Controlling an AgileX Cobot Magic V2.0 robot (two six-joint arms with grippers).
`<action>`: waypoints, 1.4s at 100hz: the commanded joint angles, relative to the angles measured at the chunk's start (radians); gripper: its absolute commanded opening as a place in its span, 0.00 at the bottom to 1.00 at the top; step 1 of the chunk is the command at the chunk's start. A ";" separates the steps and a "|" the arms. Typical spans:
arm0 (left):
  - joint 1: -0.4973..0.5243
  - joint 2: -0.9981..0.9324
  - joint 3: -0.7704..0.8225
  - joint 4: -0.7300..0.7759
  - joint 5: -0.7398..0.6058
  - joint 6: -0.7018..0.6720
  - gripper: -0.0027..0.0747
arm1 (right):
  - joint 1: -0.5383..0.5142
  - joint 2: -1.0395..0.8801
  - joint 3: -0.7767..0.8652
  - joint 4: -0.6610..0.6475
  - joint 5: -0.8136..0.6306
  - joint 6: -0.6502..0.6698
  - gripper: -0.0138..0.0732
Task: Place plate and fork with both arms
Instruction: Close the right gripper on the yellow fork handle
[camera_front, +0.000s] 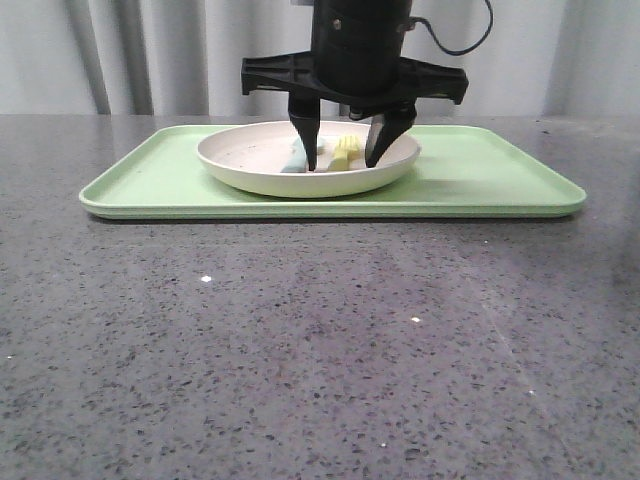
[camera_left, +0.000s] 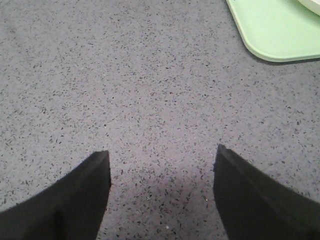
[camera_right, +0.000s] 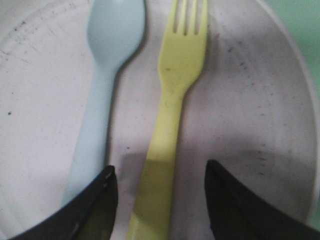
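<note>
Broadly, one speckled grey counter (camera_front: 300, 340) carries one light-green tray (camera_front: 500, 170), and one cream plate (camera_front: 250, 160) sits on it. Inside the plate lie one yellow fork (camera_right: 170, 125) and one pale blue spoon (camera_right: 102, 90), side by side, long axes parallel, heads away from the robot. The right gripper (camera_front: 345, 160) hangs over the plate, fingers apart around the fork's handle, holding nothing. The left gripper (camera_left: 160, 195) hovers spread above bare counter beside the tray's corner.
</note>
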 joint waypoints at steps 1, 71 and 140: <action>0.002 0.003 -0.029 -0.003 -0.061 -0.011 0.60 | -0.002 -0.058 -0.031 -0.032 -0.030 0.000 0.62; 0.002 0.003 -0.029 -0.003 -0.061 -0.011 0.60 | -0.002 -0.025 -0.031 -0.014 -0.027 0.000 0.62; 0.002 0.003 -0.029 -0.003 -0.061 -0.011 0.60 | -0.002 -0.023 -0.031 -0.014 -0.027 0.000 0.39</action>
